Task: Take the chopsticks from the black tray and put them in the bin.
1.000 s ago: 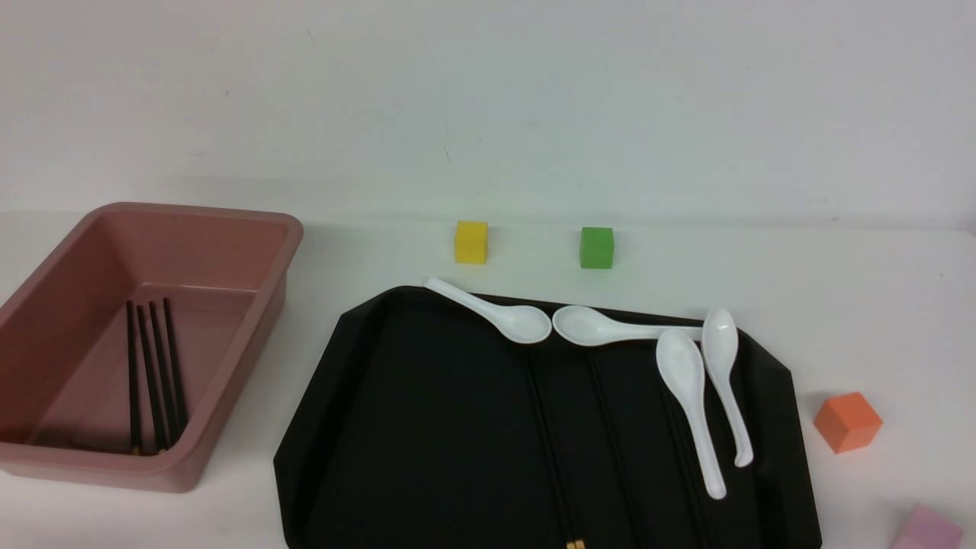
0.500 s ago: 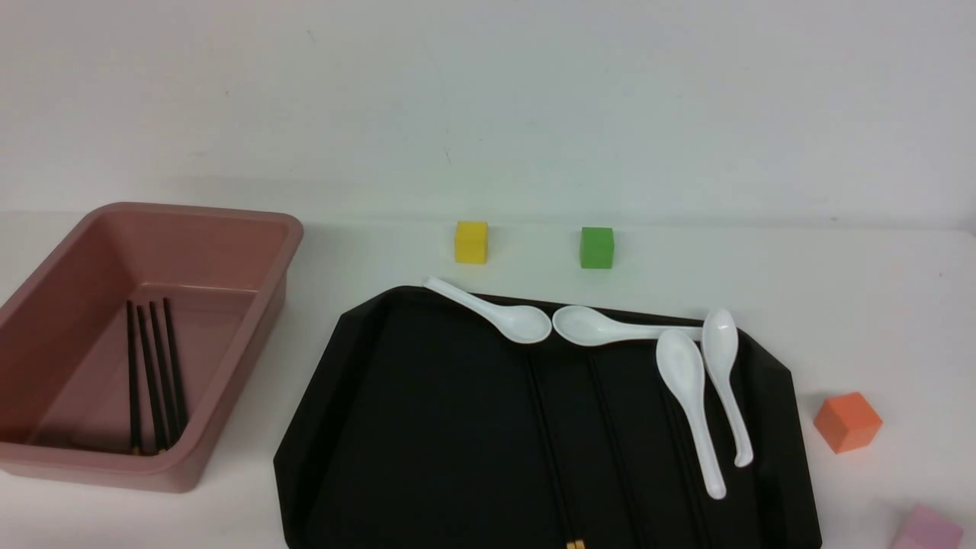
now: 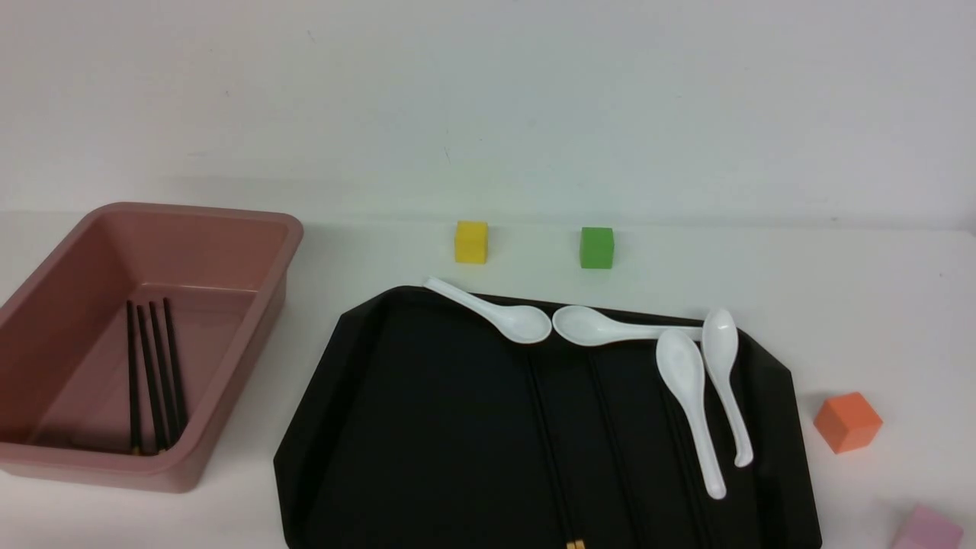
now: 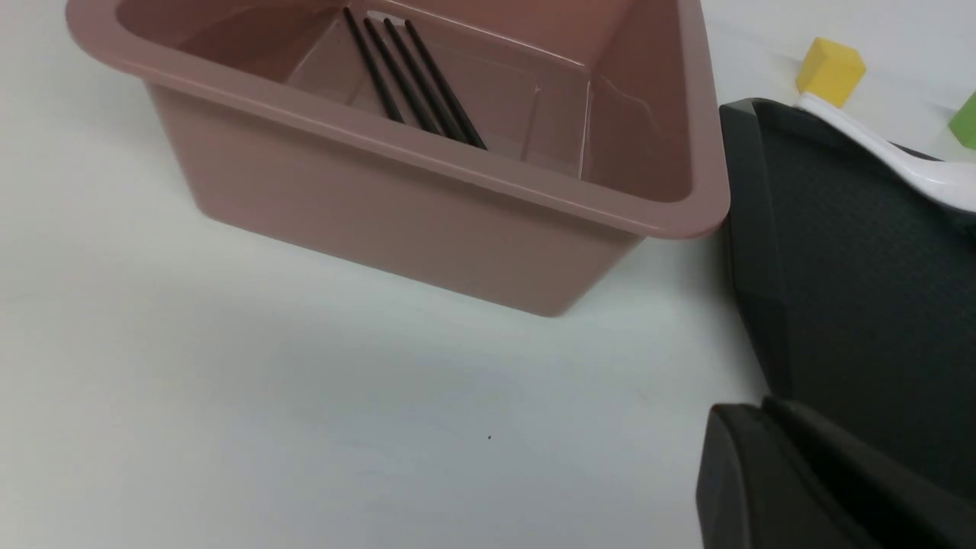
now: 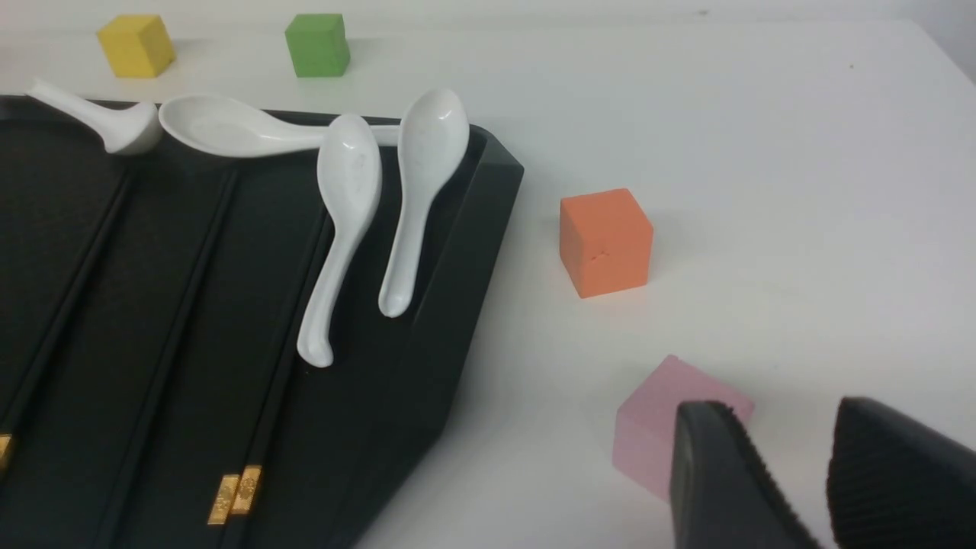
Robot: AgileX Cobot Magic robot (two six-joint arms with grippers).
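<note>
Front view: four chopsticks (image 3: 156, 374) inside the bin (image 3: 240, 343).

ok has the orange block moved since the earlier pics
no, the orange block sits where it did, just off the right edge of the tray in the front view

Bright, diffuse light; soft faint shadows; wrist views' nearest parts blurred

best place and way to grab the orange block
Probably best around the middle of the orange block, fingers coming down from above on two opposite upright faces: it is a small cube lying flat on the table, turned at an angle to the black tray, so the fingers should turn to match.
</note>
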